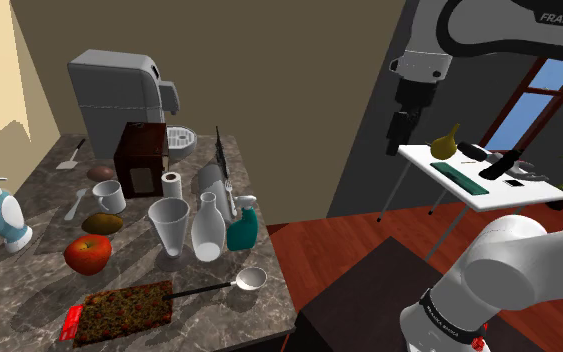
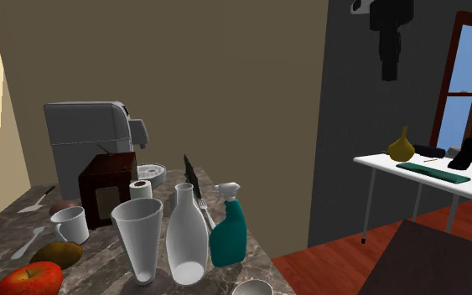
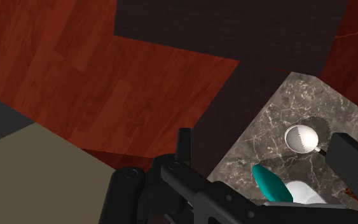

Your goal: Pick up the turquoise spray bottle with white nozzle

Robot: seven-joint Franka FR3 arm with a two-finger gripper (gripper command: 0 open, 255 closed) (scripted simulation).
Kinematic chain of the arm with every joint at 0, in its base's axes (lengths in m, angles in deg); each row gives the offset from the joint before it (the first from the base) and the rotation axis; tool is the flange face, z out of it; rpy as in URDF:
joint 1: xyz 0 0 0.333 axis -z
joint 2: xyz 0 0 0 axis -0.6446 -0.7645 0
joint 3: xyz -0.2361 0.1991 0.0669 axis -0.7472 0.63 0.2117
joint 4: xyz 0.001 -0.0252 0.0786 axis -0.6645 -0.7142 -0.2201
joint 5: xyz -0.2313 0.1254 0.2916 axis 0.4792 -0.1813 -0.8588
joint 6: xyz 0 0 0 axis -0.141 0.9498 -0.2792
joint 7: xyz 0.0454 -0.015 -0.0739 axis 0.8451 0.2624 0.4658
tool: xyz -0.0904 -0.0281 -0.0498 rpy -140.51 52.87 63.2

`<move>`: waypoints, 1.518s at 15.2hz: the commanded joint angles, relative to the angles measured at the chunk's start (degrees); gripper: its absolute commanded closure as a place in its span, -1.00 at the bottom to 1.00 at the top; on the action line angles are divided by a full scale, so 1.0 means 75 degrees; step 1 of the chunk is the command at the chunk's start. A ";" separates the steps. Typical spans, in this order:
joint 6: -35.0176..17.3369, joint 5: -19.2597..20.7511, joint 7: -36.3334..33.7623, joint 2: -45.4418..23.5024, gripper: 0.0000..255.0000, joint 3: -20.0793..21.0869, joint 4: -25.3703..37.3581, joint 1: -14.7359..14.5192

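The turquoise spray bottle (image 1: 242,229) with a white nozzle stands upright near the right edge of the marble counter (image 1: 271,312), close beside a white vase (image 1: 207,228). In the second exterior view the bottle (image 2: 228,235) stands right of the vase (image 2: 187,240). My black gripper (image 1: 398,135) hangs high above the wooden floor, well to the right of the counter and far from the bottle. It also hangs at the top of the second exterior view (image 2: 389,69). In the wrist view the gripper (image 3: 260,139) is open and empty, with a sliver of the bottle (image 3: 270,184) far below.
A white cup (image 1: 169,222), mug (image 1: 109,195), apple (image 1: 87,254), dark box (image 1: 139,158), coffee machine (image 1: 119,95), a tall black object (image 1: 219,152) and a spoon (image 1: 235,283) crowd the counter. A white table (image 1: 474,190) stands at the right. The arm's dark stand (image 1: 369,300) sits beside the counter.
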 commanded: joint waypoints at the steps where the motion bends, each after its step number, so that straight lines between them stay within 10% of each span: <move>1: 0.0000 0.0000 0.0000 0.0000 -1.00 0.0000 0.0000 0.0000; 23: -0.2194 0.1481 0.1243 -0.6512 -1.00 0.1227 0.2817 -0.1096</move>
